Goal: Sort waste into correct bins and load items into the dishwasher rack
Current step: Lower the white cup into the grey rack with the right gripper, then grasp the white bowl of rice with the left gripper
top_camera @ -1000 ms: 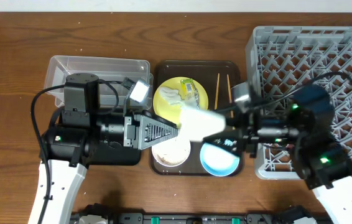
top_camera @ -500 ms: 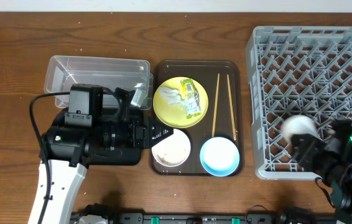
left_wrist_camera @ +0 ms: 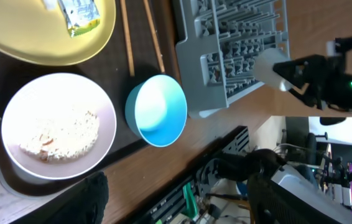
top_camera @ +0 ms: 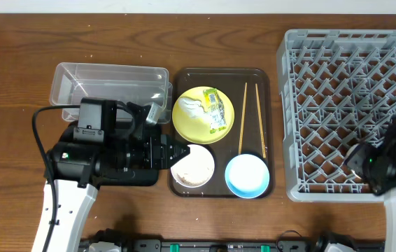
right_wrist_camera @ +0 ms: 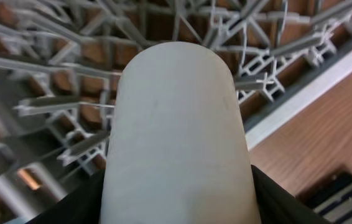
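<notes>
left gripper [top_camera: 178, 150]: high over the tray's left edge, just beside the white bowl; fingers [left_wrist_camera: 92, 199] apart in the wrist view, nothing between them
right gripper [top_camera: 357, 157]: over the rack's front-right part; a white cylinder [right_wrist_camera: 176, 137] fills its wrist view, clamped between the fingers
rack [top_camera: 352, 77]: right of table, no dishes in it
serving tray [top_camera: 219, 72]: centre, between tub and rack; holds plate, both bowls and chopsticks
plate [top_camera: 199, 126]: back-left of tray
wrapper [top_camera: 215, 110]: on the plate, white scraps [top_camera: 192, 107] touching its left side
chopsticks [top_camera: 243, 119]: flat on the tray right of the plate, roughly parallel, slightly apart
white bowl [left_wrist_camera: 14, 149]: front-left of tray, upright
rice [left_wrist_camera: 55, 134]: inside the white bowl
blue bowl [top_camera: 248, 175]: front-right of tray, just beside the white bowl, upright
clear tub [top_camera: 110, 80]: back-left of table
black tray [top_camera: 131, 176]: in front of the tub, mostly hidden under the left arm
</notes>
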### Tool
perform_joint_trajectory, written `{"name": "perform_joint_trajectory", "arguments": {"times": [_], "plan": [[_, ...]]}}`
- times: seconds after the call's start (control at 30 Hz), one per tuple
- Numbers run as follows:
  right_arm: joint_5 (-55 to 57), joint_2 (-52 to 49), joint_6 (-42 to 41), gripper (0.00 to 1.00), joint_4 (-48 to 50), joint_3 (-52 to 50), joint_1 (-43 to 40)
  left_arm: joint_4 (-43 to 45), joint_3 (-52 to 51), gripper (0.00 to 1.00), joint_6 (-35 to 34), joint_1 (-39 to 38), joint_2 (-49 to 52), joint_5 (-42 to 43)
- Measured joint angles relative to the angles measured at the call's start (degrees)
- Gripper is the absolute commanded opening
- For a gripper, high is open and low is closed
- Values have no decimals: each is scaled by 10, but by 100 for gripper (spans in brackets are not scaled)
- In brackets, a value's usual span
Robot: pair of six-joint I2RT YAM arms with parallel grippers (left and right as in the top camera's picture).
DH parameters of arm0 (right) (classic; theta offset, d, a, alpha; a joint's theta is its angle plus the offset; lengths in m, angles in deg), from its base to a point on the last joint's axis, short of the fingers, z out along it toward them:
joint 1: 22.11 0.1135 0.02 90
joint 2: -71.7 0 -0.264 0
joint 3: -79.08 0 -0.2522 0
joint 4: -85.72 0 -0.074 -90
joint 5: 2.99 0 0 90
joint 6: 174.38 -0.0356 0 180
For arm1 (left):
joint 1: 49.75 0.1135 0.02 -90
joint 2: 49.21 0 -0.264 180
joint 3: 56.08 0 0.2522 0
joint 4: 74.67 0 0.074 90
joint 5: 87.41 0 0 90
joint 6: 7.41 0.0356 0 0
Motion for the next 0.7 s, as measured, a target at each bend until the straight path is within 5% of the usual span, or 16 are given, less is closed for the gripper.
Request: {"name": "perform_joint_trajectory", "arguments": {"times": [0.07,0.17,0.27,0.5,0.7], "plan": [[-16,-36,-5,60,0,16,-8,-3,0,74,0,0,0,-6],[-29,-71,-12,79,6,44,-14,-5,0,74,0,0,0,-10],[-39,-94,-15,88,-2,64,-13,-9,0,74,0,0,0,-12],[-92,-95,-10,90,-26,113,-13,-30,0,73,1,-3,0,-38],[-271,-51,62,93,2,127,-12,-28,0,69,2,-78,2,-137]]}}
